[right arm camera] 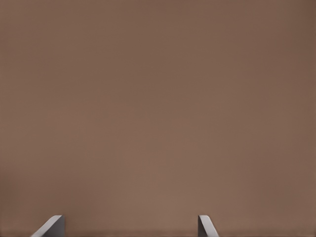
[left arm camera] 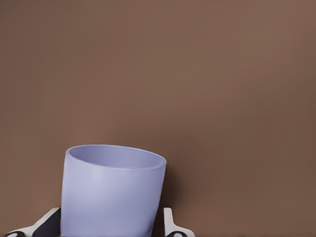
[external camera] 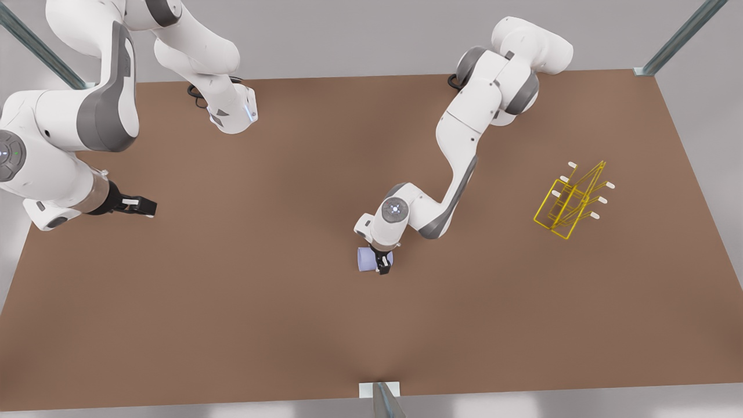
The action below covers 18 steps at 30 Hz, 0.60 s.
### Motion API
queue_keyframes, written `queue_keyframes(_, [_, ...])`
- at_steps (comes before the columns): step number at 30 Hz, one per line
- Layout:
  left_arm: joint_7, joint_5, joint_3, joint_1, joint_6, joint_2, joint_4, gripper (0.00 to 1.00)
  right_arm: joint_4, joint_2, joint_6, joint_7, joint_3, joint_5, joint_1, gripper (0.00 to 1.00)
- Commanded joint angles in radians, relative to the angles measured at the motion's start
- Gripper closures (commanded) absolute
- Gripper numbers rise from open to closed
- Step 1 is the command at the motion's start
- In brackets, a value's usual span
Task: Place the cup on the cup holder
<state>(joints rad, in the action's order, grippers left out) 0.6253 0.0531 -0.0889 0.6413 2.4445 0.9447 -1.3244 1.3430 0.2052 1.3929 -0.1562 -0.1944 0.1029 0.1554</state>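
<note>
Left gripper (external camera: 381,262) jaws clamp the cup (external camera: 367,259) — right gripper (external camera: 141,205) jaws spread, empty.

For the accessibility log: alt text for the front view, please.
The left gripper is at the lavender cup, one finger on each side, mid-table. The yellow cup holder stands apart at the front view's right; the right gripper waits open at its left.

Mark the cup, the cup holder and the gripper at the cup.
Pale lavender-blue tapered cup (left arm camera: 111,195): left wrist view, side wall.
Bright yellow wire cup holder (external camera: 572,200): front view, slanted frame.
Left gripper (external camera: 383,264): front view, between fingertips astride the cup.
</note>
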Motion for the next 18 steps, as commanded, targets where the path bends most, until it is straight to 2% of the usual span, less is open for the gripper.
queue_keyframes(1, [-0.013,0.001,0.0,0.001,0.008,0.002,0.001,0.0,-0.001,-0.001,-0.008,-0.014,0.0,0.0,0.0,0.0])
queue_keyframes(11, [-0.021,-0.001,0.0,0.005,0.03,0.017,-0.001,0.01,-0.005,-0.003,-0.009,-0.009,0.003,0.037,0.016,0.0])
queue_keyframes(13, [-0.021,-0.001,0.0,0.005,0.03,0.017,-0.001,0.14,-0.005,-0.001,-0.009,-0.013,0.003,0.047,0.004,0.0])
queue_keyframes(18, [-0.022,-0.001,0.0,0.006,0.03,0.022,-0.001,0.17,-0.005,-0.003,-0.009,-0.014,0.003,0.049,0.006,0.0])
